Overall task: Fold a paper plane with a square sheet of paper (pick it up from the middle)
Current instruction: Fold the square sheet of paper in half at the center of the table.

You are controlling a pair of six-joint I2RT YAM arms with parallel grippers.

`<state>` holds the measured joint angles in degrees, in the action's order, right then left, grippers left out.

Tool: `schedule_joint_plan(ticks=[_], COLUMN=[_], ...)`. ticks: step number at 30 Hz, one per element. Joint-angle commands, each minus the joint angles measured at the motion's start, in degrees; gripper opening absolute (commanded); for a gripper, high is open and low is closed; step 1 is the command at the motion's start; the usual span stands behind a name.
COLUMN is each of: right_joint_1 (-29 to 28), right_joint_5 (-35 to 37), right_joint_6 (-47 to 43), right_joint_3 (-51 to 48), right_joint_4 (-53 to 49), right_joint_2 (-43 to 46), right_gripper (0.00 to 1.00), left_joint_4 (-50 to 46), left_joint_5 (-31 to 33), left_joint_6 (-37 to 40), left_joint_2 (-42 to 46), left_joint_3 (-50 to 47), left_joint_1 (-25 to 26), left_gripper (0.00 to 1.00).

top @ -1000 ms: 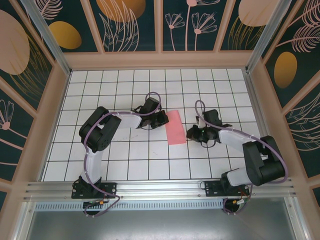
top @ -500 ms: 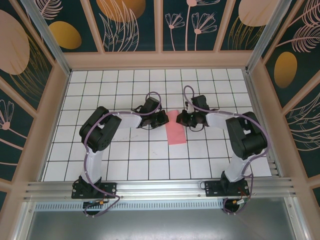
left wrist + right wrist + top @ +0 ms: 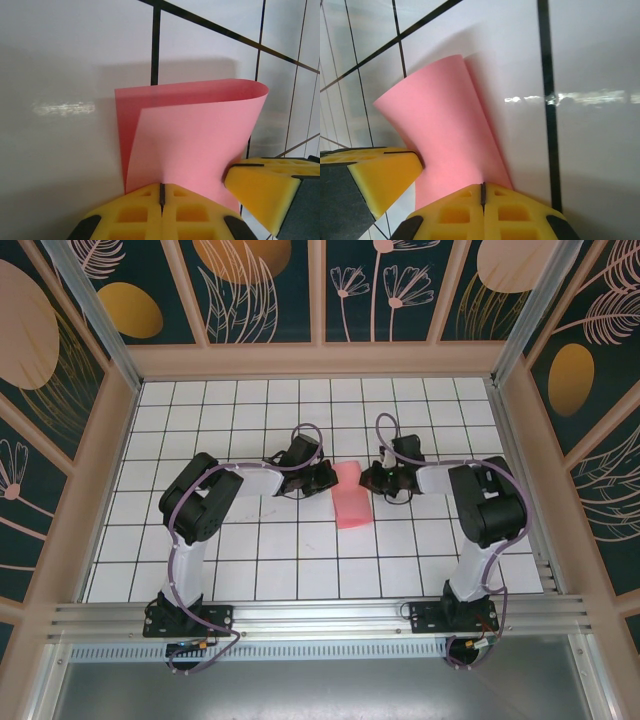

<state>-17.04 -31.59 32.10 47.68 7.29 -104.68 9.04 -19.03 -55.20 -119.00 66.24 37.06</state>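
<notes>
Left claw, right claw clamped on square sheet of paper; arms angled inward.

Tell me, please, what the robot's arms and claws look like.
The left arm and right arm have white links, black joints and bases, and a purple cable looping along each. The left claw and right claw carry yellow pads with moulded square recesses.

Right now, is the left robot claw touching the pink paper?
Touching. In the left wrist view, the left gripper is shut right on the pink paper, pinching its near edge.
</notes>
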Motion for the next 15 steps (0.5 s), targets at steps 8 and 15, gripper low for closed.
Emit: schedule_joint_plan(ticks=[8, 15], right_joint_1=[3.1, -2.1], right_joint_5=[1.7, -0.1], right_joint_6=[-0.2, 0.5], right_joint_3=[-0.3, 4.9], right_joint_4=[-2.5, -1.8], right_joint_2=[8.4, 1.9], right_gripper=[0.01, 0.01], left_joint_4=[-12.7, -12.8], left_joint_5=[8.3, 8.3], left_joint_6=[1.0, 0.9], left_joint_2=[-7.7, -7.6], left_joint_3=[-4.1, -4.0], left_joint_1=[0.0, 0.0], left_gripper=[0.03, 0.03])
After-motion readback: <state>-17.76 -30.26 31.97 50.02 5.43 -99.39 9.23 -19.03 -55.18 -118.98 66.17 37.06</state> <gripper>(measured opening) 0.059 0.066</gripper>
